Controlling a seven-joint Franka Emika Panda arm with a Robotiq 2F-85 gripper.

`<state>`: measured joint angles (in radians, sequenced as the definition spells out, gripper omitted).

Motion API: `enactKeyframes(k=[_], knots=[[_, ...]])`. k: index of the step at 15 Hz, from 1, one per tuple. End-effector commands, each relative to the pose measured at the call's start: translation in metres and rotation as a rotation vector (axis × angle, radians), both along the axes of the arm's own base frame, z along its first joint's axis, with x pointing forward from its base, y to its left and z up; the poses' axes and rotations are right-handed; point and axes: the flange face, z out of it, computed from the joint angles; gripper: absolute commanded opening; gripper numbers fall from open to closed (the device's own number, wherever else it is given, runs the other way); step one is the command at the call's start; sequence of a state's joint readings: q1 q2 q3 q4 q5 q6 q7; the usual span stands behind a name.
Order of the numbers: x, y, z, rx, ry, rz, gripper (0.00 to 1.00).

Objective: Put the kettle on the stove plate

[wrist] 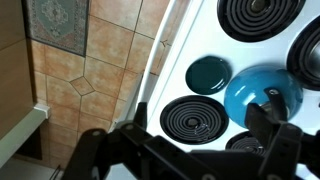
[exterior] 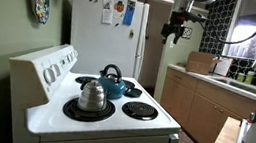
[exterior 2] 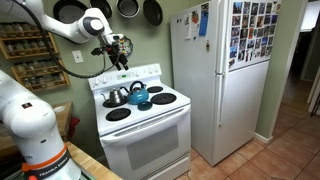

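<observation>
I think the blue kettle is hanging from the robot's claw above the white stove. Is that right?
Not quite. The teal-blue kettle is not hanging from the gripper; it sits on top of the white stove. The gripper hangs above the stove, open and empty, as shown in an exterior view.

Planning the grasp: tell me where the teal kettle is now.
In an exterior view the teal kettle sits at the middle of the white stove, just behind the silver kettle.
</observation>
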<state>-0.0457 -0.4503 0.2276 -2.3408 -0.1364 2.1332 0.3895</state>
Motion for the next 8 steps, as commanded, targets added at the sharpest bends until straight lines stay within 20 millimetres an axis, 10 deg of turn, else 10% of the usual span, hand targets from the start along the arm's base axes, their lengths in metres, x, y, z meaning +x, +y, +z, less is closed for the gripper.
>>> enactKeyframes(k=[1, 8], knots=[[0.023, 0.043, 0.01, -0.019, 0.007, 0.144, 1.0], [0.079, 0.107, 0.0, 0.055, 0.041, 0.265, 1.0]])
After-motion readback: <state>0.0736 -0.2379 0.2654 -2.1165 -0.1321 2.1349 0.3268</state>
